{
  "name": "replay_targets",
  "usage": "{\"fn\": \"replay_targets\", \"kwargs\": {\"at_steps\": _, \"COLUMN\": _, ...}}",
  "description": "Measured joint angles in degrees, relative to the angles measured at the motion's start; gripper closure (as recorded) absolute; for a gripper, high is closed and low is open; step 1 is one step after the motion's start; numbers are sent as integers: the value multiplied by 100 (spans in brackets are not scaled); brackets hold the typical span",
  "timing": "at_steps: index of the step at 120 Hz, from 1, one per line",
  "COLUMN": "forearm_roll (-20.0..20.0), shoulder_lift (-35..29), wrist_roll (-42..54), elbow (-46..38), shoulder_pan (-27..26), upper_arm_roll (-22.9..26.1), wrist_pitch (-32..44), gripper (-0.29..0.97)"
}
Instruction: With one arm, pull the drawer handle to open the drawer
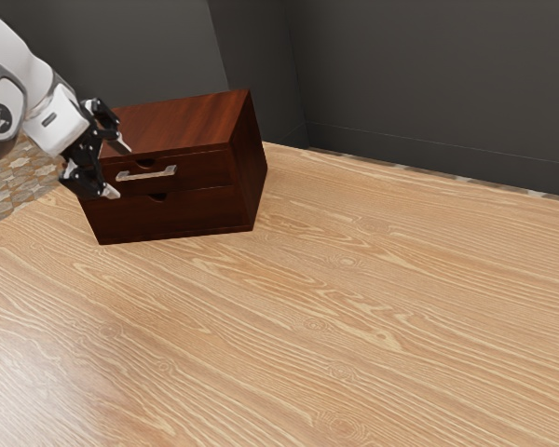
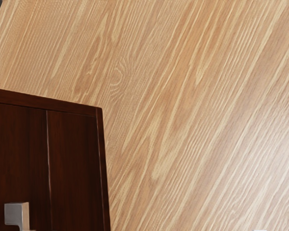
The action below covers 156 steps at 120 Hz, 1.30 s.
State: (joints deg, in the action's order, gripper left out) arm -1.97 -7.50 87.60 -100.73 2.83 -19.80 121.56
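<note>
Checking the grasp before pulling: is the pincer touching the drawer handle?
Cannot tell. In the exterior view the open pincer sits at one end of the handle, with no contact or gap plainly visible.

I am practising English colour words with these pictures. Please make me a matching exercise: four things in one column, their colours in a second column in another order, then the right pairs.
Things:
1. cabinet
2. handle
3. table
4. hand

Colours:
A. black
B. pale wood with grain
C. dark red-brown
D. silver-grey

Right pairs: 1-C, 2-D, 3-B, 4-A
</note>
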Motion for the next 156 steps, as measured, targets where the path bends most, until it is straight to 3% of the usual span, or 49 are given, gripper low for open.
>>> {"fn": "replay_targets", "kwargs": {"at_steps": 22, "forearm_roll": -147, "shoulder_lift": 240, "wrist_roll": -25, "elbow": 29, "shoulder_pan": 295, "upper_arm_roll": -16, "wrist_pitch": 59, "gripper": 13}}
{"fn": "replay_targets", "kwargs": {"at_steps": 69, "forearm_roll": -223, "shoulder_lift": 685, "wrist_roll": -125, "elbow": 132, "shoulder_pan": 372, "upper_arm_roll": 11, "wrist_pitch": 339, "gripper": 38}}
{"fn": "replay_targets", "kwargs": {"at_steps": 100, "forearm_roll": -190, "shoulder_lift": 1084, "wrist_roll": -140, "elbow": 474, "shoulder_pan": 308, "upper_arm_roll": -38, "wrist_pitch": 684, "gripper": 39}}
{"fn": "replay_targets", "kwargs": {"at_steps": 129, "forearm_roll": -64, "shoulder_lift": 1183, "wrist_roll": -122, "elbow": 581, "shoulder_pan": 699, "upper_arm_roll": -46, "wrist_pitch": 782, "gripper": 40}}
{"fn": "replay_targets", "kwargs": {"at_steps": 156, "forearm_roll": -114, "shoulder_lift": 1705, "wrist_roll": -114, "elbow": 953, "shoulder_pan": 639, "upper_arm_roll": -3, "wrist_pitch": 904, "gripper": 42}}
